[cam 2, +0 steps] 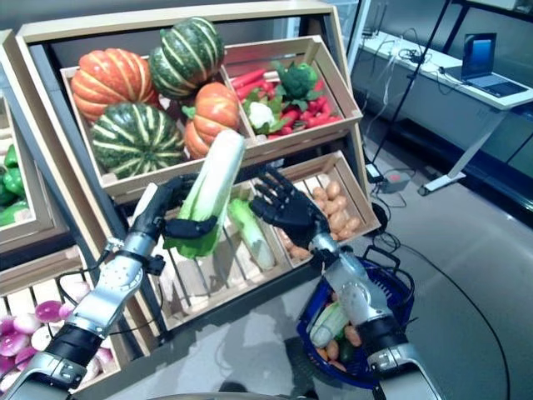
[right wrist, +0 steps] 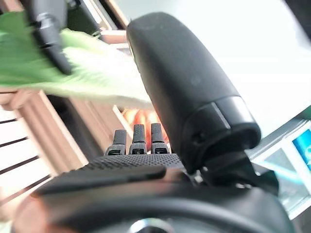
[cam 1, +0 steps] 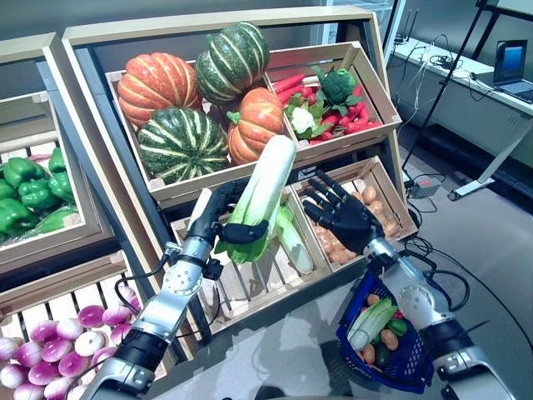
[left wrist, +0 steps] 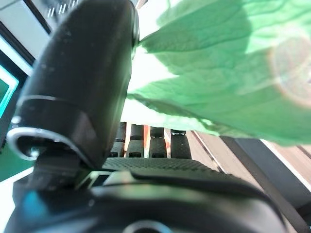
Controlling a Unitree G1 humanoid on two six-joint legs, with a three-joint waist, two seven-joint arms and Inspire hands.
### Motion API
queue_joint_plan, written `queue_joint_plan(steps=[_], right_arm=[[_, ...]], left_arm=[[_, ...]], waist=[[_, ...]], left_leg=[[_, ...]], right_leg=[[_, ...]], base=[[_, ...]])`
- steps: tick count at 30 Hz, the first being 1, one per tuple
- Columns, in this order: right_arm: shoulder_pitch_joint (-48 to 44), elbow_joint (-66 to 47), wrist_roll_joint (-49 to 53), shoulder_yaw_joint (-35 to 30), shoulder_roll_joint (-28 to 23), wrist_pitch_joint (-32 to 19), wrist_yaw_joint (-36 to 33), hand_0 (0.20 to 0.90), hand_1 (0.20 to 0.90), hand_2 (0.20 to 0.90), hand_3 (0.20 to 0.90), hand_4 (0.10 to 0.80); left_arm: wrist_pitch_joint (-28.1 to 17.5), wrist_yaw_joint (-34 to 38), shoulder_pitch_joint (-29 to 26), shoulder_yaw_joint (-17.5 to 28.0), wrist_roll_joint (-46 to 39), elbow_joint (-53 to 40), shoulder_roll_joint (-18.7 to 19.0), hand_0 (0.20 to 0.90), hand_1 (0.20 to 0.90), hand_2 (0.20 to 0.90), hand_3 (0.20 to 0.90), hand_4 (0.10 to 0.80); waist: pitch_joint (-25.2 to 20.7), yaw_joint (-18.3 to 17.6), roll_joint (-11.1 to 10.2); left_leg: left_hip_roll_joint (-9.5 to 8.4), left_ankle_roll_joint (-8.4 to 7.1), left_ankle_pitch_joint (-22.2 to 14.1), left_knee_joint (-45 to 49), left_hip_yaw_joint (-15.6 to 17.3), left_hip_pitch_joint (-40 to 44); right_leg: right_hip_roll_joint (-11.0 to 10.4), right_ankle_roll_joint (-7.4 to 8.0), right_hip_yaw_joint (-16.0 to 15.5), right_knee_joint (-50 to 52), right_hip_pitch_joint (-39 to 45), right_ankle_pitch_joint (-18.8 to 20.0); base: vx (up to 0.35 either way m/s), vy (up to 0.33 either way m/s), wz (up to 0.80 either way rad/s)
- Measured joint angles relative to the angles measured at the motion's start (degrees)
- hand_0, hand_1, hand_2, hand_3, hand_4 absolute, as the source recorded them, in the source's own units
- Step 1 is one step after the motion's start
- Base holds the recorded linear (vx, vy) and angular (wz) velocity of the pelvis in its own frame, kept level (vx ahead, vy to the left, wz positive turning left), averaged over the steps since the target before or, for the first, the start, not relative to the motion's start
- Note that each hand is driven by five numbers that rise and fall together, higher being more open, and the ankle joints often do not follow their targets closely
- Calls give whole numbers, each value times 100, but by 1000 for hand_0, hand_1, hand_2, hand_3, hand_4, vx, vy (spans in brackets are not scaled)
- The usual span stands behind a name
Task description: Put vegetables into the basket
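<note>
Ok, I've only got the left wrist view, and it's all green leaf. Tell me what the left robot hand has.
Observer: A long cabbage, gripped by the left robot hand near its leafy end, with the white end pointing up in front of the pumpkins.
Operator: Give me the right hand.
Observer: The right robot hand is open with its fingers spread, right beside the cabbage.
Operator: Now find the basket.
Observer: The blue basket is low by the right forearm, with vegetables already in it.
</note>
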Motion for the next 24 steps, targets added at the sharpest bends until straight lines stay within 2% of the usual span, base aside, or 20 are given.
queue_joint_plan(steps=[5, 16, 24], right_arm=[[-185, 0, 1, -2, -53, -22, -25, 900, 900, 900, 900, 800], [-259, 25, 15, -1, -130, -28, -39, 900, 900, 900, 900, 800], [-278, 75, 246, 7, -134, -91, -255, 900, 900, 900, 900, 800]], left_arm=[[0, -73, -106, -114, -17, -1, -9, 300, 300, 300, 300, 400], [1, -165, -211, -134, -132, -1, -6, 300, 300, 300, 300, 400], [0, 108, -351, -305, 112, -1, -1, 300, 300, 300, 300, 400]], waist=[[-1, 66, -3], [-14, 85, -23], [-25, 83, -40]], left_leg=[[-6, -3, 2, -10, -136, -3], [-8, -4, 7, -11, -143, -5], [-8, -2, 19, -11, -157, -26]], right_leg=[[1, 1, -24, -2, 46, -1], [1, 1, -12, -3, 46, -1], [1, 1, -19, -3, 46, -1]], base=[[0, 10, 6], [1, 9, 0], [-2, 2, 0]])
